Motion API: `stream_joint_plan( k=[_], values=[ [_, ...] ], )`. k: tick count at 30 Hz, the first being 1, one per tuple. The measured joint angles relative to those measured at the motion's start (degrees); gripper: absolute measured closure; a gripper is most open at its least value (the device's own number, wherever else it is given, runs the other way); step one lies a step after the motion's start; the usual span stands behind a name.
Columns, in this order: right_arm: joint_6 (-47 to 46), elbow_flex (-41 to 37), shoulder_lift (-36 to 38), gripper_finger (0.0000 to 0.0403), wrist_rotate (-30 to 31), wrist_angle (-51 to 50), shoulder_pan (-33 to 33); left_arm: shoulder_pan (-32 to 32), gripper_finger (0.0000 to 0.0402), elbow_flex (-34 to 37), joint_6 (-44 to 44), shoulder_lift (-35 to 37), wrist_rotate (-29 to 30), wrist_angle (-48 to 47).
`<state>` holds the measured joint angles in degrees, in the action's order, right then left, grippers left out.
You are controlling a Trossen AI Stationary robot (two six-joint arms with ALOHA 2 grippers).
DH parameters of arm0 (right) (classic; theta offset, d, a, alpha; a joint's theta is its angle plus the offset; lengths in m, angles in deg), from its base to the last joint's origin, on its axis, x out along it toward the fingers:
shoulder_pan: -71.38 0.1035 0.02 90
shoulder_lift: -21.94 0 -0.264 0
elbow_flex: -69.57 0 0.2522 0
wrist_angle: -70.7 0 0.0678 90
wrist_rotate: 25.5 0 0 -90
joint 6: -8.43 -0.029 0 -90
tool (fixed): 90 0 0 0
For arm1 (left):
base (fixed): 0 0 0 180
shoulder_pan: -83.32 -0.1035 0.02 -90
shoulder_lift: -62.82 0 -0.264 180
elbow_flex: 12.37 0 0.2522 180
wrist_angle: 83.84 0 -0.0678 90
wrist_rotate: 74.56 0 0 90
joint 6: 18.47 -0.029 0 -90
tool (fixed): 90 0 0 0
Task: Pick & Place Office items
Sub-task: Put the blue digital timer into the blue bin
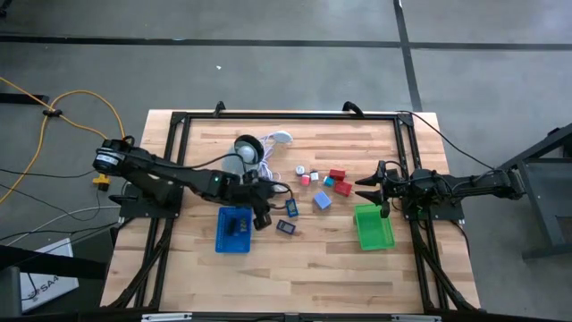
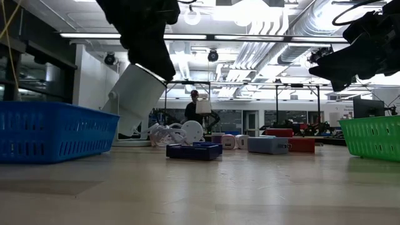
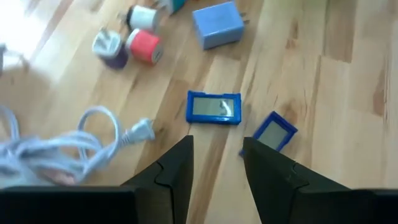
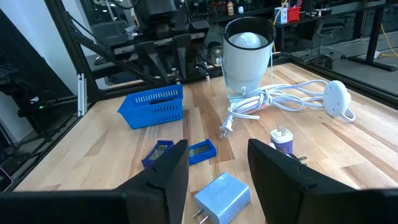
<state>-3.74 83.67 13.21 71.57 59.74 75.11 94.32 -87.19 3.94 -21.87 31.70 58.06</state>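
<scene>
left gripper (image 3: 216,163): part open with a narrow gap, nothing between the fingers. In the high view it hangs over the table middle, just beside the blue tray's (image 1: 223,234) right edge.
nearest risk: two small blue-framed pieces lie right ahead of my left fingers, a flat one (image 3: 214,107) and a tilted one (image 3: 272,132). They're close together. If I drop between them, I judge one finger would nudge the other piece or land on its frame.
grip risk: both look thin and flat on the wood, so the fingers could skate over the frame instead of getting under it.
cord (image 3: 68,144): white loops and a plug just beside the flat piece. A sideways approach could snag them and drag the grey-white round unit (image 1: 248,148) near the table's back edge.
office items: pale-blue block (image 1: 322,200), red blocks (image 1: 338,175) and small pink/white bits (image 1: 305,178) are clustered right of table centre, none in the green tray (image 1: 374,234). One dark item (image 1: 239,225) sits in the blue tray.
right gripper (image 4: 216,169): also part open and empty, above the green tray by the table's right edge, facing the pale-blue block.
far risk: the arms point at different things, but they could clash if both reach in.
</scene>
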Motion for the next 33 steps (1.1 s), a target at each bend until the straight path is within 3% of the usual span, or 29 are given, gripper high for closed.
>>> stream_joint_plan(
  k=[4, 12, 25, 33],
  values=[
    [0.00, 0.00, 0.00, 0.0250, 0.00, 0.00, 0.02, -0.51, 0.0268, 0.00, -6.75, -0.46, -3.95, 1.15],
    [0.00, -0.01, 0.00, 0.0250, 0.01, 0.07, 0.02, -0.87, 0.0268, -0.05, -10.79, -3.71, -7.50, 4.32],
    [-0.02, -0.02, -0.79, 0.0250, 0.04, 0.26, 0.00, -3.25, 0.0268, 0.01, -14.08, -14.94, -24.60, 13.60],
    [-0.02, 0.00, -1.31, 0.0250, 0.28, 0.25, 0.02, -3.68, 0.0268, 0.00, -17.88, -16.52, -24.54, 15.39]
  ],
)
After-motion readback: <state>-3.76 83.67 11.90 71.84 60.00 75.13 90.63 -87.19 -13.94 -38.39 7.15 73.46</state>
